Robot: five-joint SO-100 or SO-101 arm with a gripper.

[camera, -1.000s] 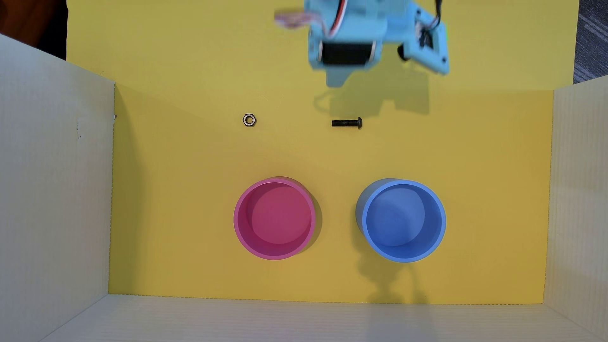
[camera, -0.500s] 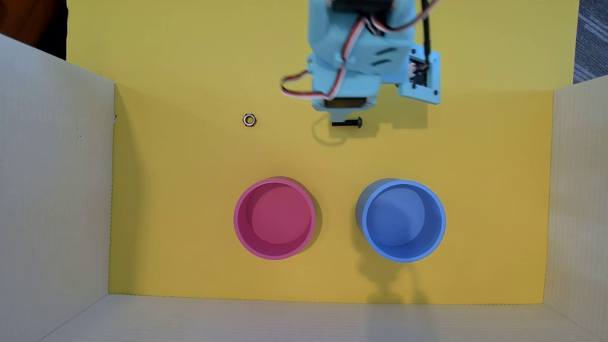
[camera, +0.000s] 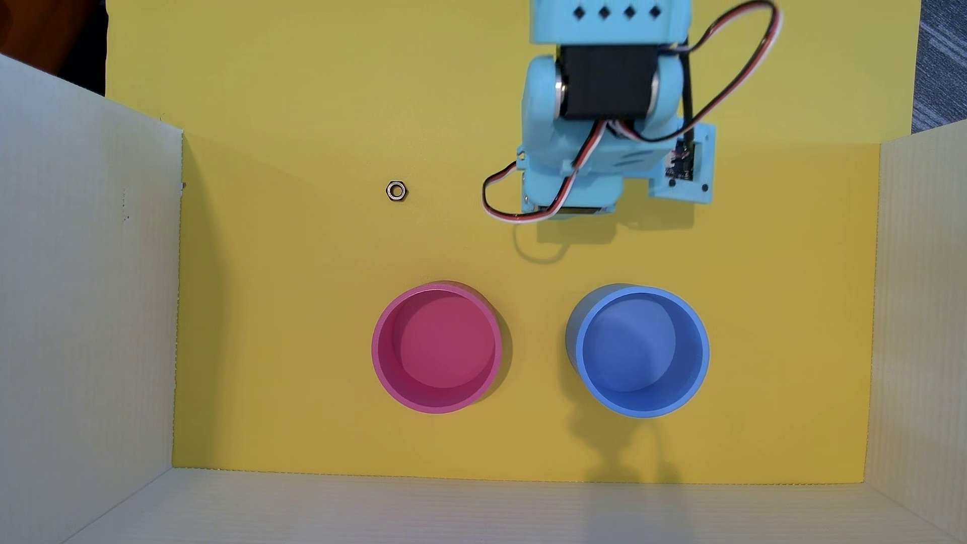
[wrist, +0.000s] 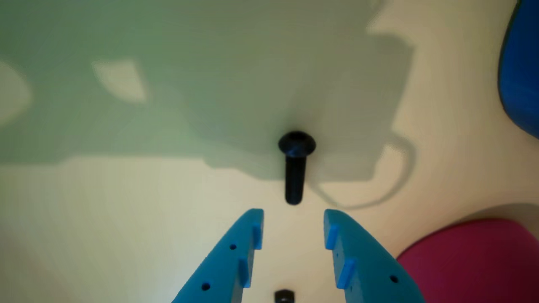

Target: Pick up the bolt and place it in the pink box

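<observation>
In the wrist view the black bolt (wrist: 294,168) lies on the surface just past my gripper (wrist: 293,214), shaft pointing toward the fingertips, head away. The blue fingers (wrist: 248,252) are open with a gap wider than the bolt and hold nothing. The pink box shows at the lower right of the wrist view (wrist: 471,261) and empty on the yellow floor in the overhead view (camera: 437,348). In the overhead view the light-blue arm (camera: 602,115) covers the bolt and the gripper, so neither shows there.
A blue round container (camera: 641,349) stands right of the pink box and shows at the wrist view's right edge (wrist: 522,63). A silver hex nut (camera: 396,190) lies left of the arm. White cardboard walls (camera: 89,293) enclose the yellow floor on three sides.
</observation>
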